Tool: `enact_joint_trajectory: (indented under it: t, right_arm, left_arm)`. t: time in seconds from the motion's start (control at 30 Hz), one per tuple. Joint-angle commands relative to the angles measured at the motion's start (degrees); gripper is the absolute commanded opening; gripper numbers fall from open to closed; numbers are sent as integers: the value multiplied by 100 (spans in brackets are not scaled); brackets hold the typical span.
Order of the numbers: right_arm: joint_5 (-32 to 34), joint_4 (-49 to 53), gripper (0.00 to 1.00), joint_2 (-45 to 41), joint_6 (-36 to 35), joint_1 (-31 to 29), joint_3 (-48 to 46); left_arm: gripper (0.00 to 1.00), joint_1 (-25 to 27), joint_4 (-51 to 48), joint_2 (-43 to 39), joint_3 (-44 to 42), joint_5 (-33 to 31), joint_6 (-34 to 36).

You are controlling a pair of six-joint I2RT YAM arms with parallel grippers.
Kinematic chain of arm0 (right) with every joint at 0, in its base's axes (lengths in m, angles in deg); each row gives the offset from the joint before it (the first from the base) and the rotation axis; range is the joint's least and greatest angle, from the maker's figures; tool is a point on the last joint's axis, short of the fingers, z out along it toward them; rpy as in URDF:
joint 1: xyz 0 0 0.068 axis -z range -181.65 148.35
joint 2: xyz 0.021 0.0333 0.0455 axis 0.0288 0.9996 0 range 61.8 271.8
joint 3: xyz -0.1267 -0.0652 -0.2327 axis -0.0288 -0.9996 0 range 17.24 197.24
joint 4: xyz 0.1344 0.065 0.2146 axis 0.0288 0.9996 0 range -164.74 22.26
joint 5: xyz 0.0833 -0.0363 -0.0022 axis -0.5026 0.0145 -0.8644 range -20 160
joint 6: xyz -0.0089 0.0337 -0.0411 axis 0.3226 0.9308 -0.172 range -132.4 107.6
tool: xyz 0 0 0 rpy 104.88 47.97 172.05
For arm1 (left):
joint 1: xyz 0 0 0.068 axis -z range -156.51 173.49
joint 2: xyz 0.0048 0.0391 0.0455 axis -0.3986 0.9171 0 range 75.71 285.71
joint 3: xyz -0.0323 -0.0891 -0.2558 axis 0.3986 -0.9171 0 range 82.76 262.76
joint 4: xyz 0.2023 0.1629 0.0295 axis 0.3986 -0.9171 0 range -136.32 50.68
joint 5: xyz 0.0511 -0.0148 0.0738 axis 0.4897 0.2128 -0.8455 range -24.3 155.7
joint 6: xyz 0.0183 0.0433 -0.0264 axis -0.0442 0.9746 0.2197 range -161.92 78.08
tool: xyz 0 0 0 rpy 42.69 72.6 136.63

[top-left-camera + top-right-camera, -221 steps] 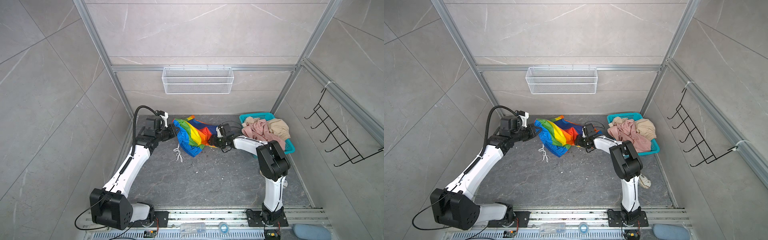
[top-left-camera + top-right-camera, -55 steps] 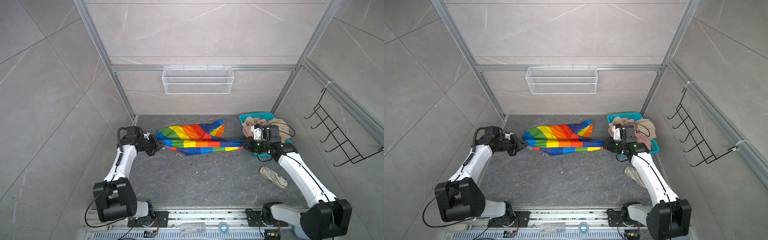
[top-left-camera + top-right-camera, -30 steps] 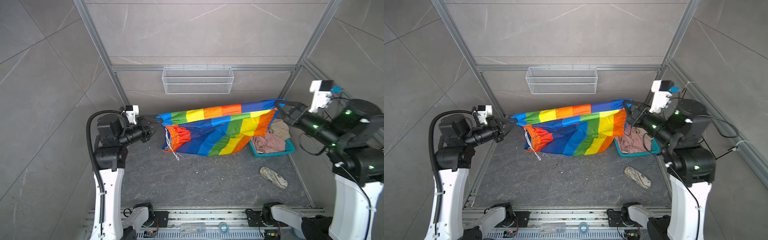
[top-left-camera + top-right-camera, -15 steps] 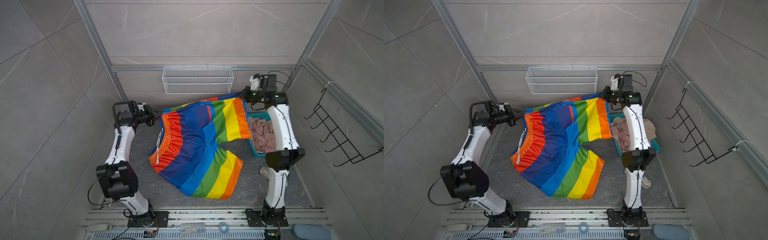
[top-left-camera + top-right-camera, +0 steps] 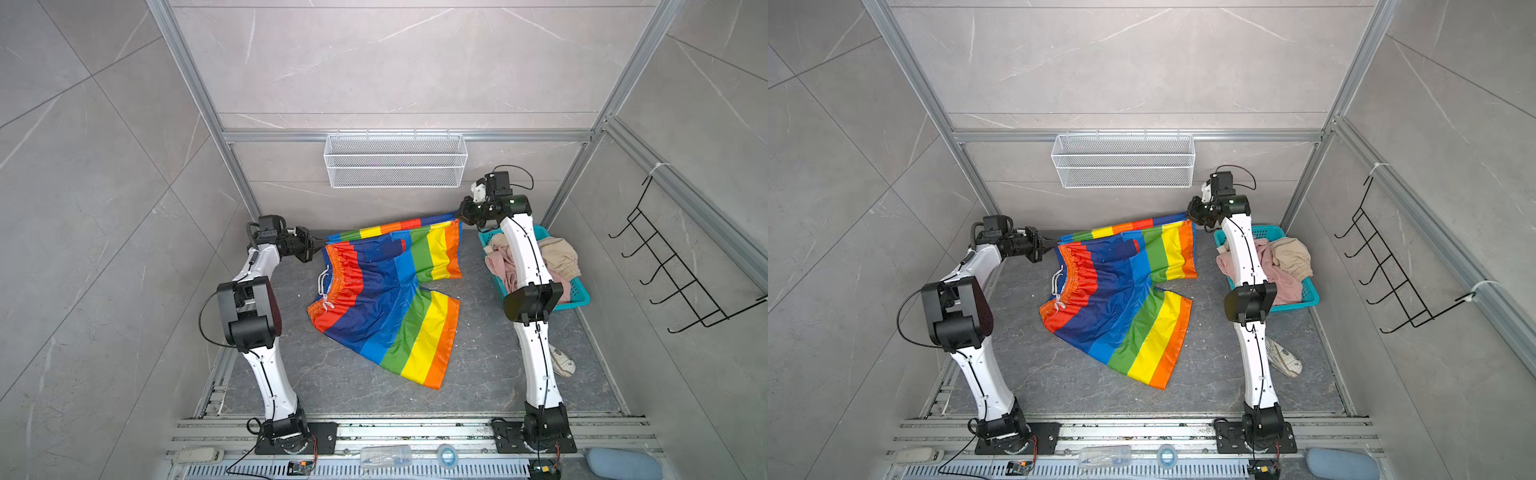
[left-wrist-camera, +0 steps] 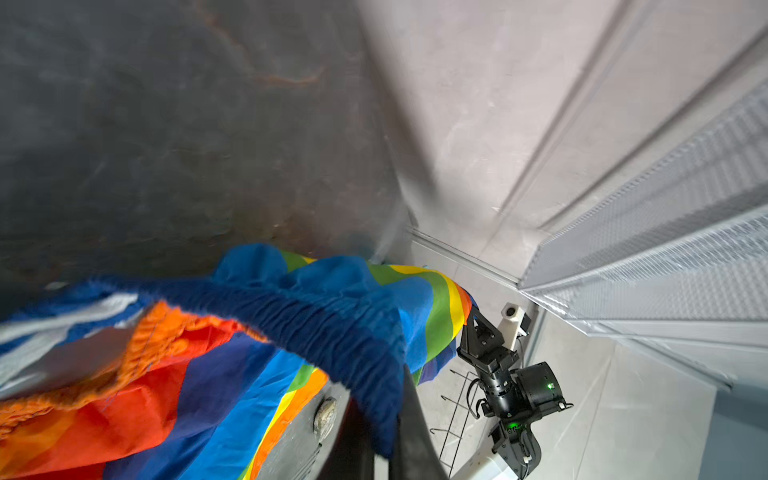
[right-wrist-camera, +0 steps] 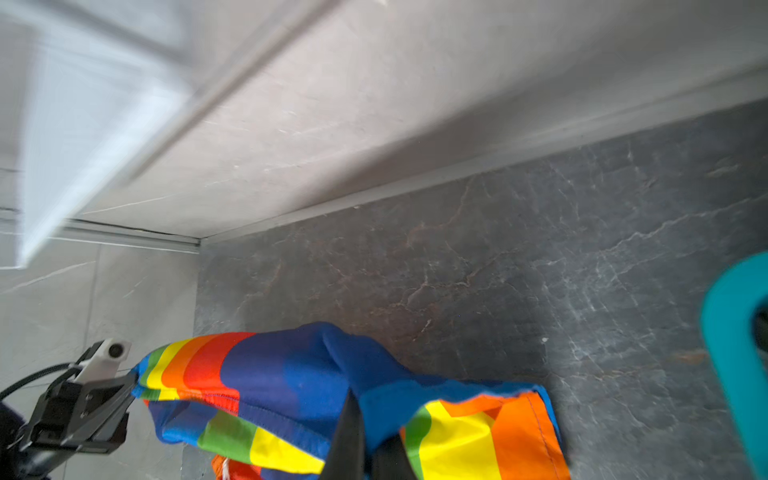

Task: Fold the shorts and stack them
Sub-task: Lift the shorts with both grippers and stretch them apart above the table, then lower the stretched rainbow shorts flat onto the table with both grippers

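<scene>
The rainbow-striped shorts (image 5: 386, 299) (image 5: 1121, 299) lie spread on the dark floor, waistband and white drawstring to the left, legs pointing to the front right. Their far edge is lifted and stretched between my two grippers. My left gripper (image 5: 320, 243) (image 5: 1052, 245) (image 6: 390, 415) is shut on the blue waistband corner. My right gripper (image 5: 457, 216) (image 5: 1187, 216) (image 7: 365, 424) is shut on the far leg's hem corner. The pink shorts (image 5: 500, 266) (image 5: 1283, 282) and the beige shorts (image 5: 559, 253) (image 5: 1289, 253) lie crumpled in the teal basket (image 5: 577, 297) (image 5: 1308, 299).
The basket stands at the right wall, behind my right arm. A white wire shelf (image 5: 395, 166) hangs on the back wall, just above both grippers. A black hook rack (image 5: 673, 266) is on the right wall. A pale slipper-like thing (image 5: 561, 361) lies at the front right.
A second ago the shorts hung stretched high in the air. Both grippers have swung back and down, and the cloth now lies spread on the floor with its far edge still held.
</scene>
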Motion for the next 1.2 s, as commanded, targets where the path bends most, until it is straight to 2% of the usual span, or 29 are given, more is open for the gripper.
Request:
enact_joint_trajectory:
  t: [0.0, 0.07, 0.13, 0.17, 0.23, 0.33, 0.47, 0.6, 0.73, 0.87, 1.0, 1.17]
  right_arm:
    - [488, 155, 0, -1154, -312, 157, -114]
    - [406, 420, 0, -1662, -417, 103, -577]
    - [622, 436, 0, -2404, -653, -187, -1701]
    - [751, 221, 0, -2873, -733, -350, -2520]
    - [844, -862, 0, -4067, -614, -711, -4819]
    - [670, -1795, 0, -5201, -173, -1125, -7134]
    - [770, -2459, 0, -5893, 296, -1801, -9305]
    - [537, -3464, 0, -6048, 931, -2158, -11003]
    - [764, -3698, 0, -5801, 826, -2077, -11551]
    - [721, -3721, 0, -5343, 464, -1347, -11479]
    - [749, -3293, 0, -4935, 51, -686, -10534]
    - [906, -2458, 0, -5212, -158, -408, -9064]
  left_arm:
    - [0, -239, 251, -214, 275, -28, 151]
    - [0, -248, 179, -312, 270, 11, 250]
    - [0, -280, -108, -429, 109, -25, 526]
    - [0, -315, -206, -505, -19, -80, 626]
    - [0, -456, -155, -733, -533, -174, 684]
    - [0, -683, -151, -1111, -1199, -350, 805]
    - [0, -742, -76, -1609, -2111, -539, 934]
    - [0, -756, 88, -1971, -3084, -577, 984]
    - [0, -743, 208, -2318, -3906, -577, 1052]
    - [0, -656, 222, -2563, -4524, -597, 1199]
    - [0, -314, 401, -2472, -4545, -577, 1046]
    - [0, 203, 351, -2623, -3635, -637, 806]
